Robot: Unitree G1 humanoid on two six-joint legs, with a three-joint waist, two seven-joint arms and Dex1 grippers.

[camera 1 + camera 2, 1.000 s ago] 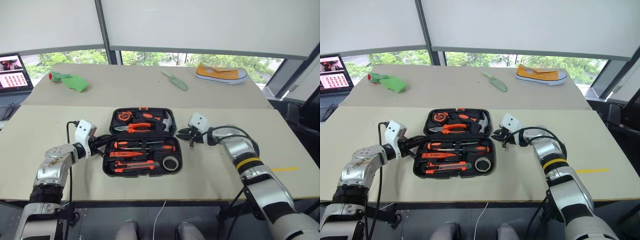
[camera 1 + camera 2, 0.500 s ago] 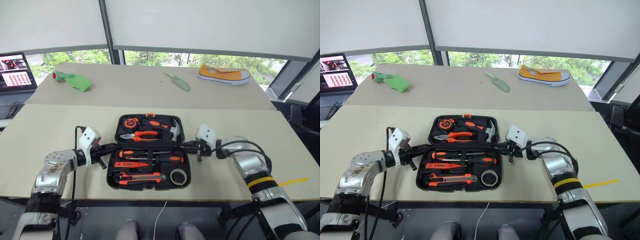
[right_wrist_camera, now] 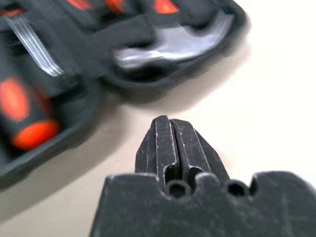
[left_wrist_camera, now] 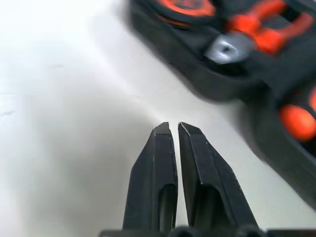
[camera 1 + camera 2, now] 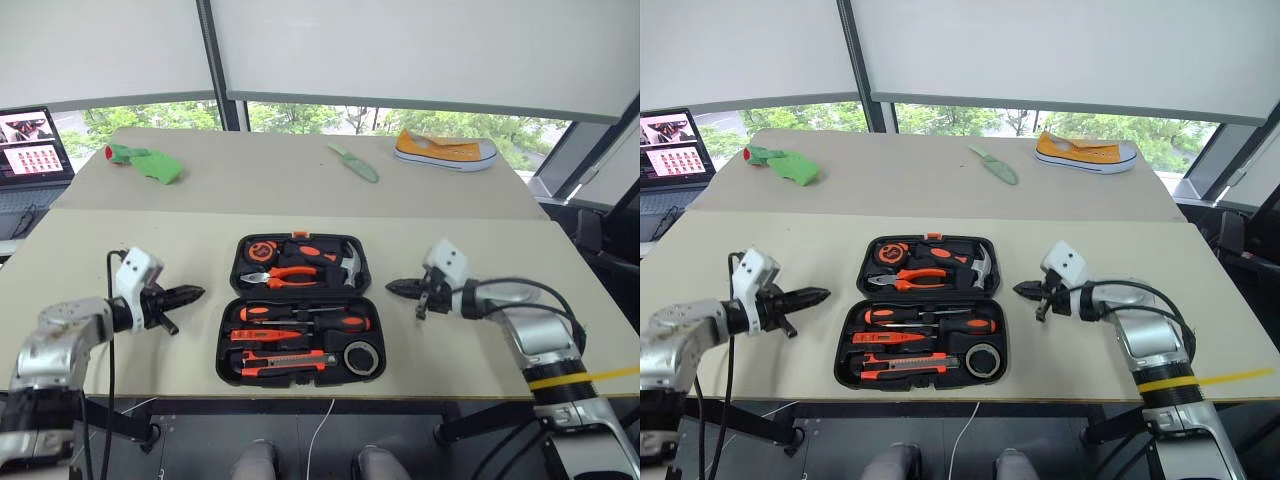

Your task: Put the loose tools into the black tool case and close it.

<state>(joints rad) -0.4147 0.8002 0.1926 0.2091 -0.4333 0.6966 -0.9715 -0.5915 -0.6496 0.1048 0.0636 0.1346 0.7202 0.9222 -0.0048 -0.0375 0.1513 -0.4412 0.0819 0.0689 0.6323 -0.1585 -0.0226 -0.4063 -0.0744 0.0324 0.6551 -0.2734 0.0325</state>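
Lying open and flat on the near table, the case sits between the two arms, its hinge running side to side, lid half away from the robot, tray half nearer. From the left eye, the left gripper hangs off the case's left edge, pointing in toward the hinge line; the right gripper faces it from the right edge, a little closer to the shell. Neither touches it. The tray holds the two big screwdrivers, the small orange one, the knife and the tape roll, so I judge only the closing is left, and it turns on swinging the lid half over toward the robot. The right arm looks slightly nearer to that lid.

The right eye gives the same layout: pliers and hammer in the lid half, with a trowel, a yellow shoe and a green cloth on the far table.

The left wrist shows what the head cannot: its fingers stand a hair apart with nothing between them, the case corner just ahead.

The right wrist shows its fingers pressed fully together and empty, the hammer end of the lid rim close in front.
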